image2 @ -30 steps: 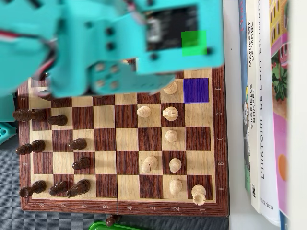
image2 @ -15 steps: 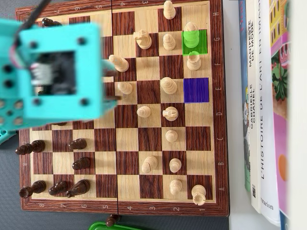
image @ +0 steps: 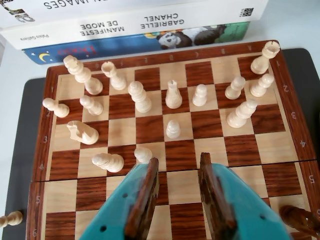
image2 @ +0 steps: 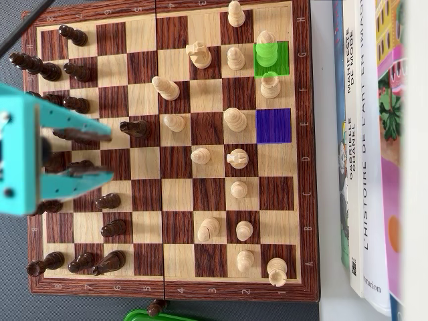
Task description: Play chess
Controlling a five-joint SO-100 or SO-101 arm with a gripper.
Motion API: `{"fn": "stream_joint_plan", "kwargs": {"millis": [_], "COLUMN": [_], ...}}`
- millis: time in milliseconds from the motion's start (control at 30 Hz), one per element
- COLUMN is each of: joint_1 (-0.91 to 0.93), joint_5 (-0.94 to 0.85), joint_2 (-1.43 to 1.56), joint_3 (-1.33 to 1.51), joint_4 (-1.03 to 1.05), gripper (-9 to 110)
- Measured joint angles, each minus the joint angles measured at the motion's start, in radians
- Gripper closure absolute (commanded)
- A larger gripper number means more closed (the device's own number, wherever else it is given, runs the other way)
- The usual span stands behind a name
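Observation:
The wooden chessboard [image2: 177, 284] fills the overhead view, with light pieces on the right half and dark pieces on the left. A green-tinted square holds a light piece [image2: 267, 52]; a blue-tinted square [image2: 273, 126] below it is empty. One dark knight [image2: 136, 128] stands forward of the others. My teal gripper [image2: 111, 152] hovers over the left side among the dark pieces, open, nothing between its brown-padded fingers. In the wrist view the gripper [image: 177, 161] is open above mid-board squares, facing the light pieces; a light pawn [image: 173, 129] stands just ahead.
Books [image2: 374, 147] lie along the board's right edge in the overhead view and at the top of the wrist view [image: 135, 25]. A green object [image2: 150, 315] and a dark piece [image2: 157, 307] sit off the board's bottom edge. A light piece [image: 11, 218] lies off-board.
The arm has swung from over the top of the board to its left side, uncovering the upper rows. No piece on the board has moved.

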Motion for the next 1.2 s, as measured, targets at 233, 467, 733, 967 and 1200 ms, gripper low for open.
{"fn": "stream_joint_plan", "kwargs": {"millis": [233,467,733,967,1200], "joint_1": [0.002,0.018,0.020,0.020,0.018], "joint_5": [-0.005,-0.005,-0.005,-0.006,-0.006], "joint_2": [0.150,0.310,0.469,0.603,0.621], "joint_3": [0.143,0.304,0.522,0.673,0.701], "joint_4": [0.000,-0.032,-0.249,-0.474,-0.701], "gripper": [89,89,89,89,89]}}
